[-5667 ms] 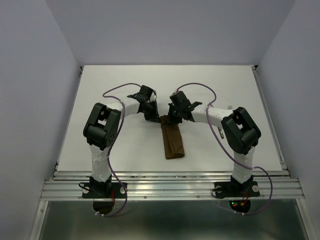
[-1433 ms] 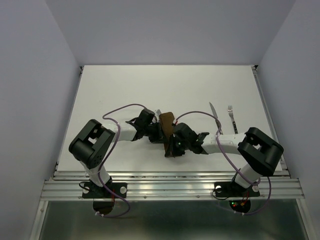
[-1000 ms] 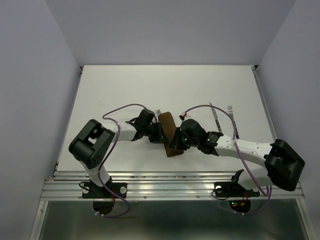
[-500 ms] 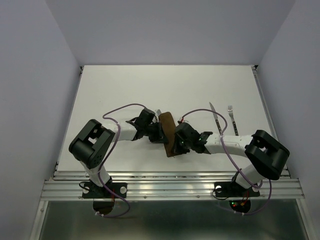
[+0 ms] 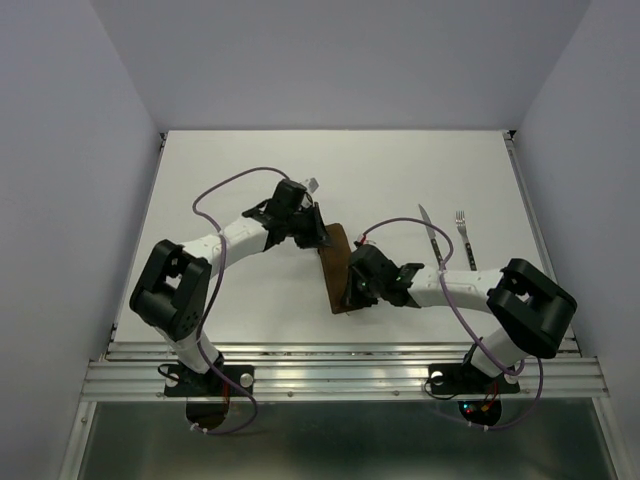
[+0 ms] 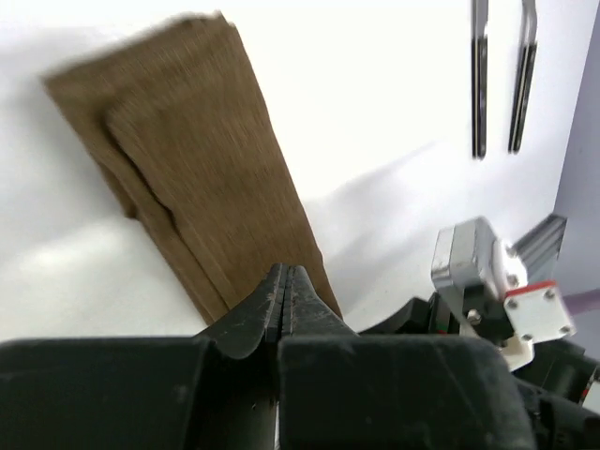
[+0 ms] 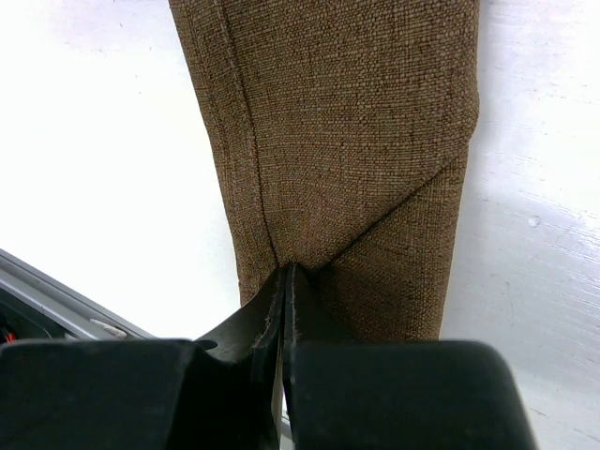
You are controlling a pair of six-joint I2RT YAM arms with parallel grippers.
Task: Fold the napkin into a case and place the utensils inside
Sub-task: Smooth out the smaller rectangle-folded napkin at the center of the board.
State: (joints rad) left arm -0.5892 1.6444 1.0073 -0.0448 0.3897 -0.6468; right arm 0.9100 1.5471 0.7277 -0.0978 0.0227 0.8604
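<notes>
The napkin [image 5: 336,262] lies folded into a narrow brown case [image 6: 202,178], slanted on the white table. In the right wrist view a diagonal fold crosses the near end of the case [image 7: 356,141]. My right gripper [image 5: 351,292] is shut, and its tips [image 7: 286,272] rest on the cloth where the diagonal fold meets the seam. My left gripper [image 5: 321,238] hovers by the case's far end, also shut [image 6: 284,274], with nothing visible between its jaws. The utensils, a knife [image 5: 430,236] and a fork [image 5: 464,236], lie side by side to the right, seen as knife [image 6: 479,84] and fork [image 6: 521,84] in the left wrist view.
The table's metal rail [image 5: 340,355] runs along the near edge just below the case. The right arm's wrist housing [image 6: 492,281] sits close to the case's near end. Purple cables [image 5: 225,185] loop above both arms.
My left gripper has lifted off the middle of the case and swung toward its far end. The right gripper stays on the near end, its jaws closed fully.
</notes>
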